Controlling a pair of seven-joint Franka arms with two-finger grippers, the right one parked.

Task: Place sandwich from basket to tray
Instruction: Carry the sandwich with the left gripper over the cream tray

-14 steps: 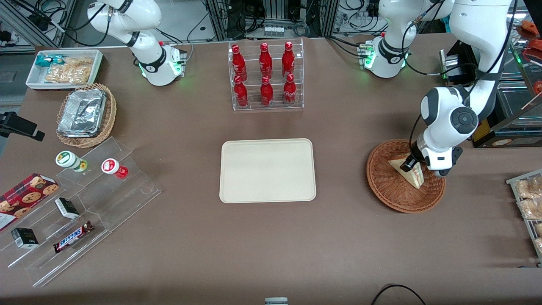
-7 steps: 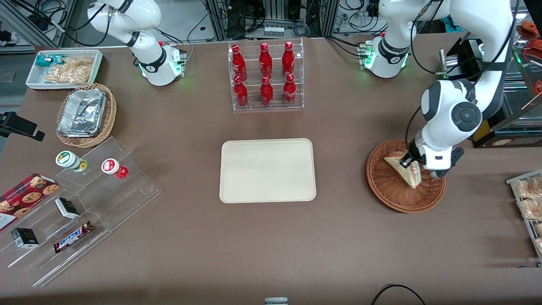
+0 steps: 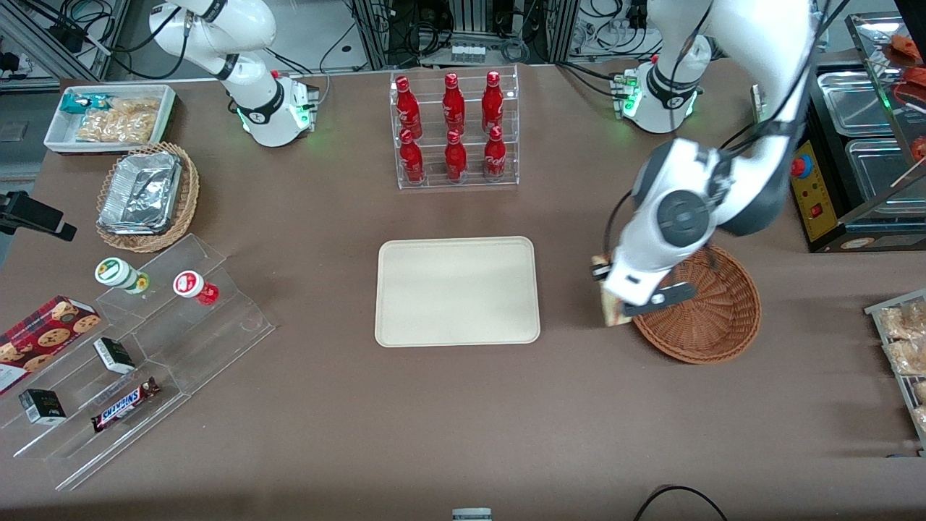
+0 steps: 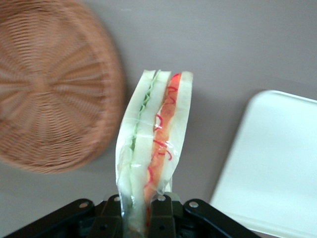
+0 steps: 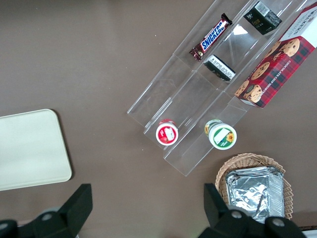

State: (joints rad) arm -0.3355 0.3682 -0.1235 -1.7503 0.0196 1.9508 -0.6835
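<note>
Left gripper (image 4: pixel 140 208) fingers clamped on thin end of triangle white-bread sandwich in clear wrap (image 4: pixel 153 148). Sandwich in air between round brown wicker basket (image 3: pixel 712 318) and flat cream tray (image 3: pixel 457 291). Looks light, soft, squashy; wrap looks slippery. Hold gently.

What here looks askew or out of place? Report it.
Nothing stands out. The gripper holds the wrapped sandwich by one end, its jaws closed on it, between the basket and the bare tray. The wrap looks intact.
</note>
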